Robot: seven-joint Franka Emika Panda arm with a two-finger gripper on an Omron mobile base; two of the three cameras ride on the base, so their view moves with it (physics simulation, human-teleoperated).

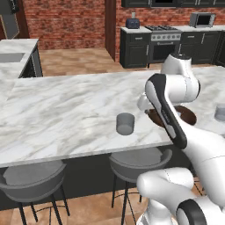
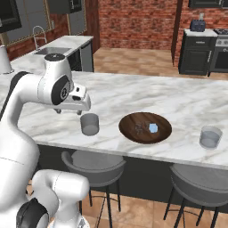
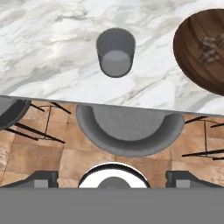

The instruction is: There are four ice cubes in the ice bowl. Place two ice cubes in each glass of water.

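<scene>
Spanning the scene is a long marble counter (image 2: 133, 95), white w/ grey veining, smooth slab w/ straight front edge. Under that edge stand round grey stools (image 2: 93, 167) w/ curved low backs on thin dark legs, over a brown tile floor.

The ice bowl (image 2: 133, 129) sits on the counter near the front edge: wide, shallow, round, dark brown wood w/ visible grain. Inside it one pale bluish ice cube (image 2: 153, 128) shows clearly right of centre; beside it are faint whitish outlines, can't count them.

Two short cylindrical tumblers, translucent grey-blue. The left glass (image 2: 90, 124) stands left of the bowl, near but apart. The right glass (image 2: 210, 136) stands right of the bowl, further off, close to the front edge.

The arm is white w/ dark joints, folded at the elbow, hand held level above the counter's front edge, pointing down. The gripper (image 2: 70, 111) hangs just left of and above the left glass, not touching it. Fingers spread wide apart, nothing between them; hand view shows the two dark tips (image 3: 41, 178) far apart at the bottom.
</scene>
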